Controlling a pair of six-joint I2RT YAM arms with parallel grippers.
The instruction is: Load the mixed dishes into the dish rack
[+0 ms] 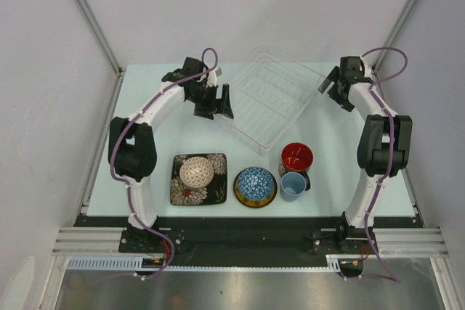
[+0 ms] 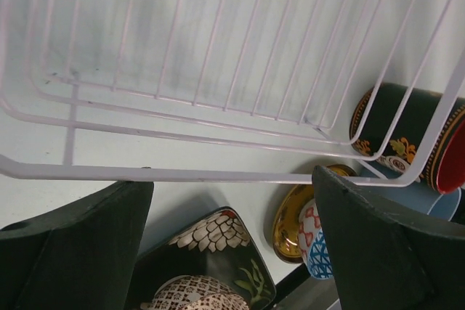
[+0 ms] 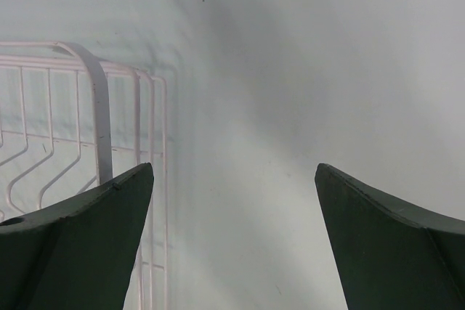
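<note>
The dish rack (image 1: 276,96) lies empty and turned at an angle at the far middle of the table, between both arms, probably so either arm can reach it. All dishes wait near the front. The black square floral plate (image 1: 214,192) carries the small pinkish-white patterned bowl (image 1: 196,172), and the round yellow dark-rimmed plate (image 1: 256,202) carries the blue mosaic bowl (image 1: 255,183) upside down, so the bowls must go first. The red-inside cup (image 1: 296,156) and the light blue cup (image 1: 293,185) touch. The left gripper (image 2: 232,179) and the right gripper (image 3: 234,172) hover at the rack's edges, fingers spread, holding nothing.

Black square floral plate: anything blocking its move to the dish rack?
Yes: the small pinkish-white patterned bowl sits on the black square floral plate, so it likely has to come off first. Nothing visible lies between plate and dish rack.
</note>
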